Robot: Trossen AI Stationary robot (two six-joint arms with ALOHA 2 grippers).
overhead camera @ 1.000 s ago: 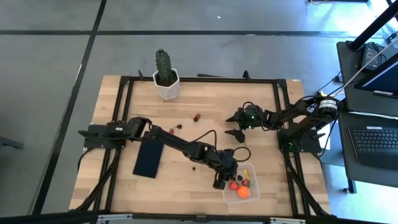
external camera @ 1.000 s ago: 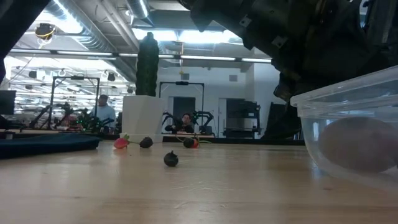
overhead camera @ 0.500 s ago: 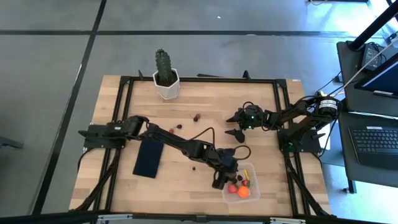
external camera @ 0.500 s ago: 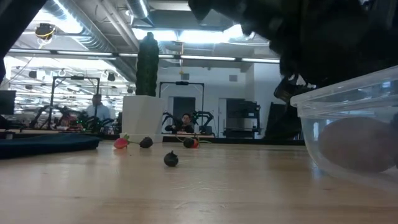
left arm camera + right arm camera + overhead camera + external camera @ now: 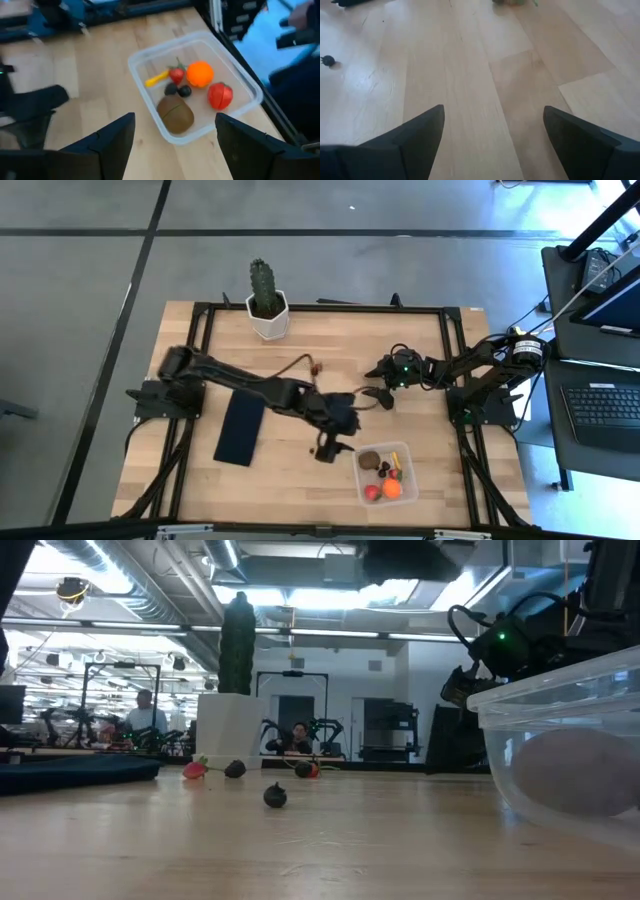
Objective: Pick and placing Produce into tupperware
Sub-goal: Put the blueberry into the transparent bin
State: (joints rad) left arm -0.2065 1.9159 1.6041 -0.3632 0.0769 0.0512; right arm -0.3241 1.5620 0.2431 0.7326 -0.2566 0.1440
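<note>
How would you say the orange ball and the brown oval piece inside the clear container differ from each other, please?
The orange ball is bright and round; the brown oval piece is dull, elongated and the larger of the two. The orange ball lies beside a small red, green-topped piece, whereas the brown piece lies against one of the container's walls, towards a corner. Both rest loose inside the clear container, with neither hand touching them.

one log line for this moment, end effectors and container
left end effector: open, empty, beside tupperware | tupperware: brown piece inside with other produce | right end effector: open, over bare table
</note>
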